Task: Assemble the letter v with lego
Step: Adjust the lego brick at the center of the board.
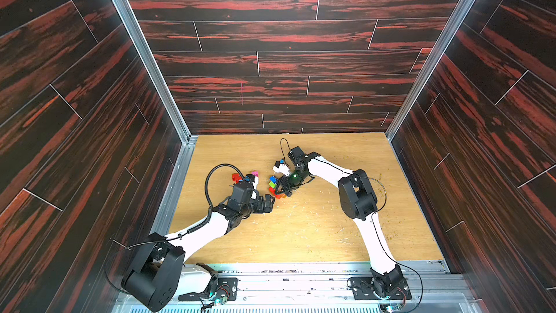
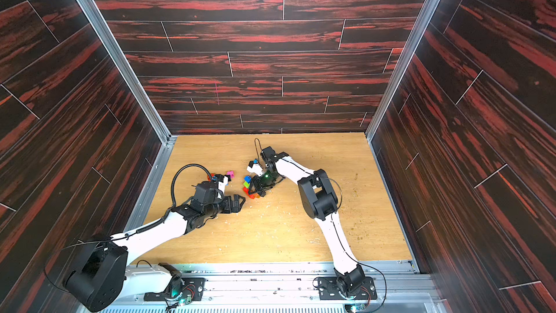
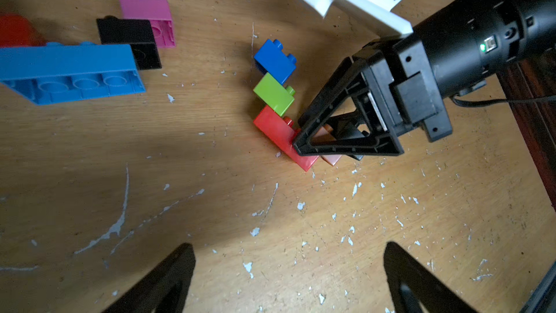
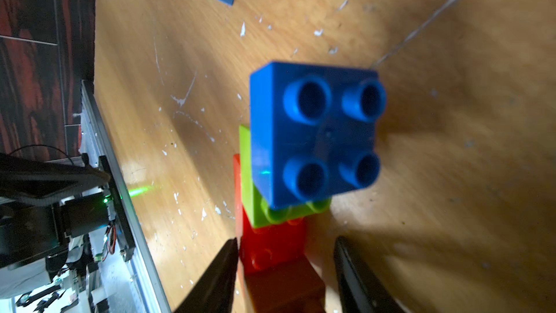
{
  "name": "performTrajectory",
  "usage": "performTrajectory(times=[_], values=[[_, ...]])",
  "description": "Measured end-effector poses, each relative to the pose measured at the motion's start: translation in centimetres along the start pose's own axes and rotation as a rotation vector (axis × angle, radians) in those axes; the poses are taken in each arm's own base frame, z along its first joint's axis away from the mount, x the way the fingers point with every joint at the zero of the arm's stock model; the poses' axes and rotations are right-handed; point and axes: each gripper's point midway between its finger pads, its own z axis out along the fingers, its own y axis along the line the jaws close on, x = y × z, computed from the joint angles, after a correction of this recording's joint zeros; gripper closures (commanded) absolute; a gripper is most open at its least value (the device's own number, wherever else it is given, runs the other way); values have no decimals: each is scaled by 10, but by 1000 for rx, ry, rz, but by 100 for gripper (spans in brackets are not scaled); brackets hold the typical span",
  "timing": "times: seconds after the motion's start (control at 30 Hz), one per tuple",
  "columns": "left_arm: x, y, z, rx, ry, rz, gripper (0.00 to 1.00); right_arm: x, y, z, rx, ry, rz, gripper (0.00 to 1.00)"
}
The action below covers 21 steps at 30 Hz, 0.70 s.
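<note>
Scuffed tabletop (image 1: 316,230) — left claw (image 3: 288,245) spread, empty; right claw (image 4: 285,239) parted astride orange brick (image 4: 285,290) — gap plain only wrist-side.

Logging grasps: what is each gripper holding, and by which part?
Nothing, it seems: left gripper is open and empty; right gripper is open, its fingers flanking the orange plastic brick with a gap beside one.

No text, label or number can be read anywhere.

A stepped, joined row lay on the wood: square blue studded plastic brick (image 3: 275,61), lime green brick (image 3: 273,94), oblong red brick (image 3: 278,133), orange brick (image 3: 331,158). Well apart lay a long light blue brick (image 3: 69,73), touching a black brick (image 3: 129,40) beside a pink brick (image 3: 150,16).
</note>
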Motion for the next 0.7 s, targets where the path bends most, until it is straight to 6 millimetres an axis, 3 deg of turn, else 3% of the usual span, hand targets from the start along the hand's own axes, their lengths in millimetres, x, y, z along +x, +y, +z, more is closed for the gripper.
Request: performTrajectory(times=[0.4,0.43,0.47,0.7], values=[[1,1,2,-3,5,-1,0,-20,-18,-9,131,-70,7,37],[1,1,2,-4,5,-1,0,-21,-19,-10,139,-75,10,31],[2,2,3,-6,7,-1,0,-23,-21,-11,154,-83,13,15],[14,12,15,-41,55,-8,0,-28,-37,-27,279,-135,13,13]])
